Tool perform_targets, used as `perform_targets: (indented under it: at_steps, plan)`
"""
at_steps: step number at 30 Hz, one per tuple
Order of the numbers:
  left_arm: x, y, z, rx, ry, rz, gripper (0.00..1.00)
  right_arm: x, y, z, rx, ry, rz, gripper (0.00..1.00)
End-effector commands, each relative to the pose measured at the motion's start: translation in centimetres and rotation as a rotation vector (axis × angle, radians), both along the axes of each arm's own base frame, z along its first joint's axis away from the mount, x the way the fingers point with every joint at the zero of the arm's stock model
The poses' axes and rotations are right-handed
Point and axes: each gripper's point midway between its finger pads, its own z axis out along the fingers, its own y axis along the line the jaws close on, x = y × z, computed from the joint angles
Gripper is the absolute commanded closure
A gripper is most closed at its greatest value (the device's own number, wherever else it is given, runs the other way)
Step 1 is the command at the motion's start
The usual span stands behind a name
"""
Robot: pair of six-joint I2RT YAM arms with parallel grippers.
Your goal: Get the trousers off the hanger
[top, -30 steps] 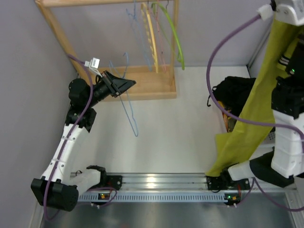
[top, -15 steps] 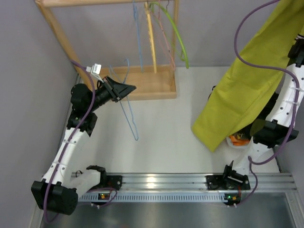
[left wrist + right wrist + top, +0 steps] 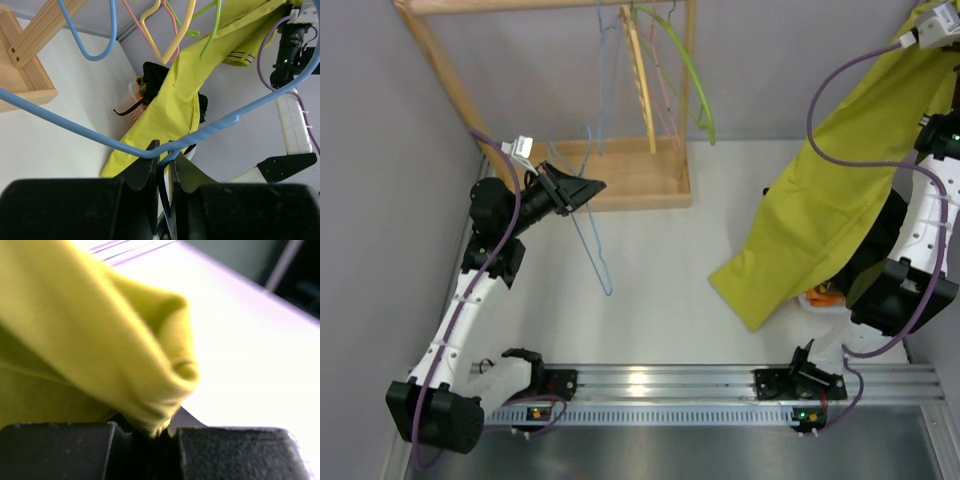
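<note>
Top external view, entries listed left to right, each placed against the wooden rack (image 3: 638, 172).

1. Left gripper (image 3: 592, 185): just in front of the rack's base, at its left front corner. Clenched on the hanger (image 3: 75, 131). The left wrist view shows the blue wire nipped between the two black fingers (image 3: 145, 172), at the bend where hook meets shoulders.

2. Hanger: light-blue wire, bare of any garment. It hangs from the left gripper in front of the rack, well apart from the trousers (image 3: 830, 200). Whether its lower end touches the table cannot be told.

3. On the rack's top rail: a second blue wire hanger, a yellow hanger (image 3: 640, 85), a pink one, and a lime-green hanger (image 3: 696, 80), all empty.

4. Trousers: mustard cloth, off the hanger, well to the right of the rack. They drape in one long fall from the upper right corner, the lower end nearest the rack.

5. Black clothes heap (image 3: 156, 74) and a white basket (image 3: 134, 102): right of the rack, partly hidden behind the trousers.

6. Right gripper (image 3: 150, 432): far right of the rack. Clamped on a bunched fold of the trousers, per the right wrist view.
</note>
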Motion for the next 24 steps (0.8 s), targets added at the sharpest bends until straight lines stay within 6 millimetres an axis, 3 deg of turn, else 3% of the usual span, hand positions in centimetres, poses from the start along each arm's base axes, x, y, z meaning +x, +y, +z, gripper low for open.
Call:
perform_targets:
  at_steps: [1,5,6,9,12,15,16,18,19,20,21,24]
  plan:
    - [-0.5,0.0,1.9,-0.009,-0.099,0.002,1.00,-4.7,3.5,1.9,-0.023,-0.038,0.058,1.00]
    - [-0.4,0.0,2.1,-0.009,-0.105,0.004,1.00,-4.8,3.9,-2.7,0.093,0.109,0.106,1.00]
    - [-0.4,0.0,2.2,-0.007,-0.109,0.003,1.00,-6.2,4.7,-2.4,0.099,0.115,0.113,1.00]
    - [-0.5,0.1,2.2,0.002,-0.113,0.005,1.00,-6.1,5.1,-6.7,0.168,0.256,0.138,1.00]
    - [-0.5,0.1,1.8,0.006,-0.105,0.006,1.00,-8.5,7.2,-9.6,0.206,0.366,0.174,1.00]
    - [-0.5,0.1,1.8,0.002,-0.099,0.008,1.00,-9.4,8.1,-13.2,0.245,0.468,0.191,1.00]
    - [-0.4,0.1,1.7,0.002,-0.096,0.008,1.00,-9.2,7.9,-16.1,0.304,0.541,0.190,1.00]
    - [-0.4,0.1,1.8,0.002,-0.097,0.009,1.00,-9.5,8.1,-18.6,0.350,0.608,0.191,1.00]
    - [-0.4,0.1,1.7,0.002,-0.096,0.009,1.00,-9.3,8.1,-21.7,0.398,0.680,0.196,1.00]
    - [-0.4,0.1,1.7,0.000,-0.092,0.008,1.00,-9.2,8.1,-23.1,0.429,0.702,0.205,1.00]
    - [-0.3,0.0,1.6,-0.001,-0.089,0.004,1.00,-8.8,8.0,-25.9,0.462,0.746,0.206,1.00]
    - [-0.1,0.0,1.7,-0.003,-0.082,0.002,1.00,-7.2,6.9,-30.3,0.525,0.829,0.177,1.00]
